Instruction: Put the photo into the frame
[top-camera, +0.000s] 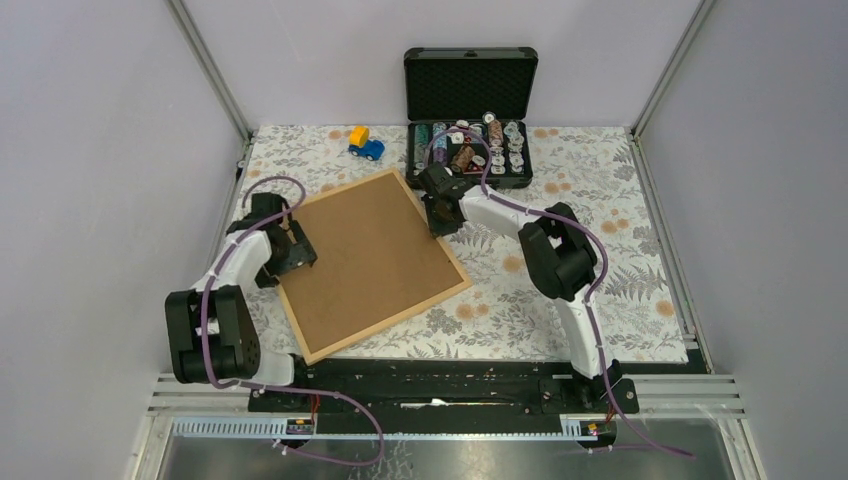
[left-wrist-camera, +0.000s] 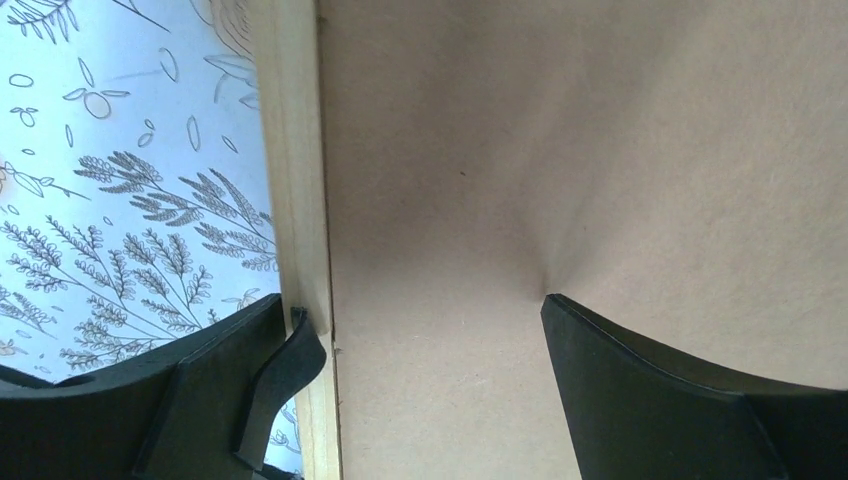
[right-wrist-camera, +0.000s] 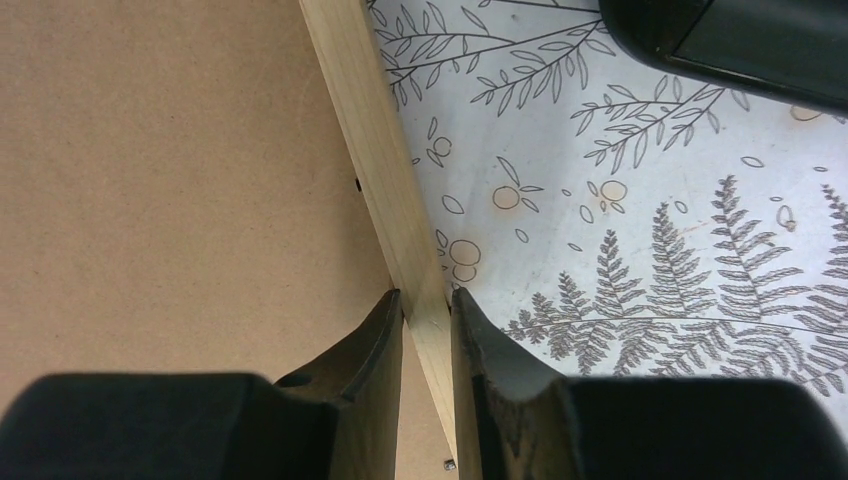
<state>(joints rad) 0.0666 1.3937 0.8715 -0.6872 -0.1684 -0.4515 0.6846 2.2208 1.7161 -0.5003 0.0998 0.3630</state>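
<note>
The frame (top-camera: 388, 322) of light wood lies face down on the floral cloth, tilted, with a plain brown hardboard backing sheet (top-camera: 365, 255) filling it. The photo is hidden. My left gripper (top-camera: 297, 250) is open at the frame's left side. In the left wrist view the left gripper (left-wrist-camera: 420, 310) has one finger outside the wooden rail (left-wrist-camera: 295, 200) and the other touching the backing (left-wrist-camera: 560, 150). My right gripper (top-camera: 440, 222) is at the frame's right side. In the right wrist view the right gripper (right-wrist-camera: 427, 300) is shut on the wooden rail (right-wrist-camera: 375, 150), beside the backing (right-wrist-camera: 170, 180).
An open black case (top-camera: 470, 110) with stacks of round chips stands at the back, just behind my right gripper. A blue and yellow toy car (top-camera: 365, 145) sits at the back left. Grey walls close in the table on three sides.
</note>
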